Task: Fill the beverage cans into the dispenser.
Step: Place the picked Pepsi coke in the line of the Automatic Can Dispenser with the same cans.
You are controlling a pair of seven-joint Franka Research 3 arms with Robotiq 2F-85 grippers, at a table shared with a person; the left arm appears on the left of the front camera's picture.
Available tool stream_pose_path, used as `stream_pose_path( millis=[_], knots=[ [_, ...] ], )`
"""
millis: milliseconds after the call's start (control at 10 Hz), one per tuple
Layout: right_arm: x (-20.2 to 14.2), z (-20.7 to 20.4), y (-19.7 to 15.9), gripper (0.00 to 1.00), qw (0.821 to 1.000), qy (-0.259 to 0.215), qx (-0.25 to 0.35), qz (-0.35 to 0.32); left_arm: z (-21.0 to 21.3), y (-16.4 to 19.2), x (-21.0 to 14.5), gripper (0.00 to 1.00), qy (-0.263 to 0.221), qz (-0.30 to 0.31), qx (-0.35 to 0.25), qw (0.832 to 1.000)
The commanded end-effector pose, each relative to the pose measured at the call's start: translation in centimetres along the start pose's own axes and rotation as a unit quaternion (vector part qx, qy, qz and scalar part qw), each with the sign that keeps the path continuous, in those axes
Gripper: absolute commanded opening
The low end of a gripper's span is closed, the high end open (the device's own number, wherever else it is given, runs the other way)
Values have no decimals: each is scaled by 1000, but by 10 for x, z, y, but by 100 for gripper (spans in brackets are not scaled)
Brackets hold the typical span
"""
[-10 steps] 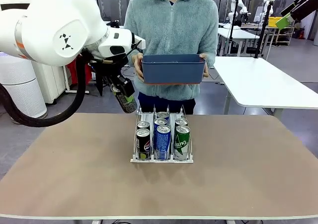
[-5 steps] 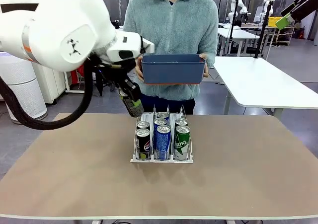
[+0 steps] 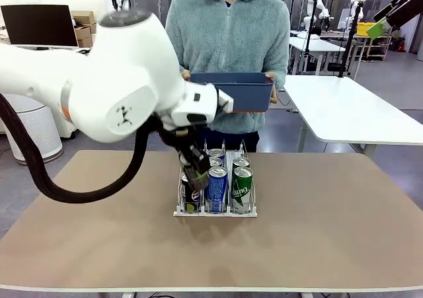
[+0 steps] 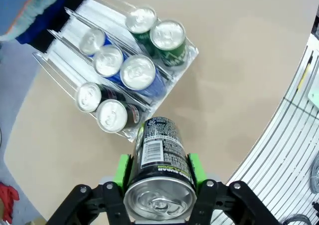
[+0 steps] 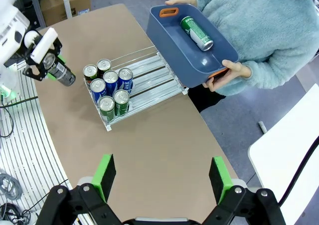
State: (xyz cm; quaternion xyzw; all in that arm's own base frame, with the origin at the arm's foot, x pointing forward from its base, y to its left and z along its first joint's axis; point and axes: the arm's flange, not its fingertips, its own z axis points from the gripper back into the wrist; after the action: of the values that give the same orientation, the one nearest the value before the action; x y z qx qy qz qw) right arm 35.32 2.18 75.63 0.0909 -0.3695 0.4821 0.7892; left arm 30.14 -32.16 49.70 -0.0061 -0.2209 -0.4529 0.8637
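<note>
My left hand (image 4: 159,171) is clamped across a black can (image 4: 158,150), whose silver top faces my wrist. I hold it in the air just beside the dispenser (image 4: 65,55), off the front corner of its black lane. Seven cans (image 4: 137,71) stand at the dispenser's front end: two black, three blue, two green. My right hand (image 5: 162,177) hangs wide open and empty, high up, well to the right of the dispenser. Beyond the dispenser's far end a person holds a bin (image 5: 172,43) with one green can (image 5: 197,33) lying in it.
</note>
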Motion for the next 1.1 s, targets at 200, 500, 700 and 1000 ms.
stream_pose_path(
  millis=[200, 500, 700, 1000],
  knots=[
    [-1, -1, 0, 100, 1000, -2, -3, 1, -42, 2, -16, 58, 22, -17, 19, 999],
    [-1, -1, 0, 100, 1000, -2, -3, 1, -46, 0, -20, 58, 36, -21, 3, 999],
    [-1, -1, 0, 100, 1000, -2, -3, 1, -48, 3, -19, 58, 33, -16, -4, 999],
    [-1, -1, 0, 100, 1000, -2, -3, 1, -61, 21, -11, 58, 14, -14, 4, 1000]
  ],
)
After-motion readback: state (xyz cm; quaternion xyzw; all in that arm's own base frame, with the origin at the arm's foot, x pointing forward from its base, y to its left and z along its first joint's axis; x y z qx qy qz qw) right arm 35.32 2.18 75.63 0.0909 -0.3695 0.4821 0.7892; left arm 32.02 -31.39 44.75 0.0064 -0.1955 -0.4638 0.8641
